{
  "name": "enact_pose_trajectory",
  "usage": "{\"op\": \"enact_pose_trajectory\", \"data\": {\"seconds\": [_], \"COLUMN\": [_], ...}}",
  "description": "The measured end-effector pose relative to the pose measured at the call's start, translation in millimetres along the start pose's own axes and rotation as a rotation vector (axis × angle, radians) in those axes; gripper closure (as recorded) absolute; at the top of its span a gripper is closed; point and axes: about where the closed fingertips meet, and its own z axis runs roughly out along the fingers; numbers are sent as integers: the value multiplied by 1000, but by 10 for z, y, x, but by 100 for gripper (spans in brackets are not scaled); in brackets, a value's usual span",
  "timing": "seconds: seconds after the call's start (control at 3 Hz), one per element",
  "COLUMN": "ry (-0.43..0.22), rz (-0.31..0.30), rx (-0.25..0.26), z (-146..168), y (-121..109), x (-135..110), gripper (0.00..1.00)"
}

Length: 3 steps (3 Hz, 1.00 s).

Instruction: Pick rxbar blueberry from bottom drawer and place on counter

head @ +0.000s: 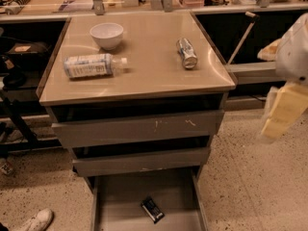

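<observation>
My gripper (281, 112) hangs to the right of the counter (154, 76); it is fully open. The rxbar blueberry (152, 209) lies well below and left of it, in the bottom drawer (120, 201). I should move left over it, then descend, closing across its narrow sides.

Glossy tan tabletop (144, 78), white bowl (107, 34), bottle (91, 65) with pale blue-and-white label, silver can (186, 53), grey upper drawers (137, 129) with pale scuffs, dark navy snack bar (152, 209) with pale lettering in grey bottom drawer (120, 201), speckled beige floor (255, 186), my pale yellow end effector (284, 112) at right edge.
</observation>
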Motion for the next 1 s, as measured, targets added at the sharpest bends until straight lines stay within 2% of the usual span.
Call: {"op": "enact_pose_trajectory", "data": {"seconds": [0.33, 0.67, 1.0], "ry": [-31, -21, -21], "rz": [8, -6, -6], "rx": [-1, -51, -50], "z": [484, 1276, 1270], "y": [278, 648, 644], "x": [-39, -82, -85], "gripper": [0, 0, 0]}}
